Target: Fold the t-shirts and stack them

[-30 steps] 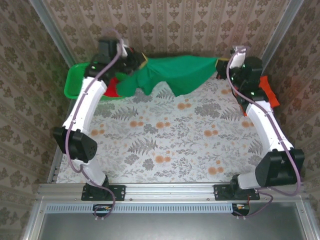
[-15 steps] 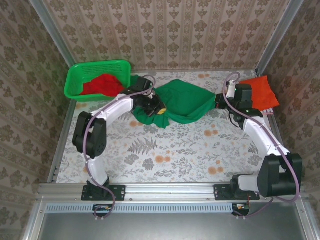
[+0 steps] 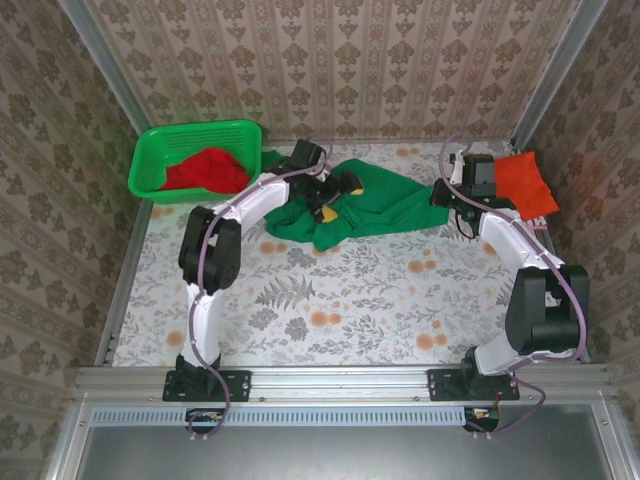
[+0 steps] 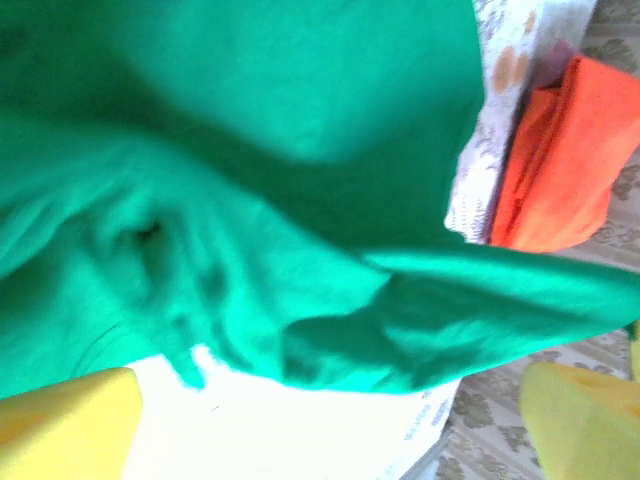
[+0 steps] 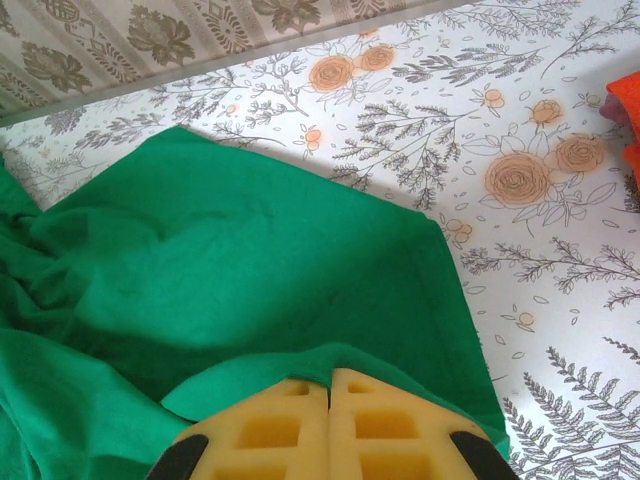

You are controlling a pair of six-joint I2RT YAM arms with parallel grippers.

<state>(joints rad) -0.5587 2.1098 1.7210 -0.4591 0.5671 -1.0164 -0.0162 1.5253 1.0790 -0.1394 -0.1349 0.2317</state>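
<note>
I judge I am spreading the dark green t-shirt flat: the right gripper clamps its edge, the left gripper is released and must regrasp next.

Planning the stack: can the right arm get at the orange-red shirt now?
Probably not yet: the right claw is shut on the dark green shirt. The orange-red shirt lies uncovered close beside that arm, so after letting go, likely yes.

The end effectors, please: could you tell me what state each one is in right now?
Left end effector: open, fingers spread wide beside the green t-shirt.
Right end effector: closed on the green t-shirt's edge.
</note>
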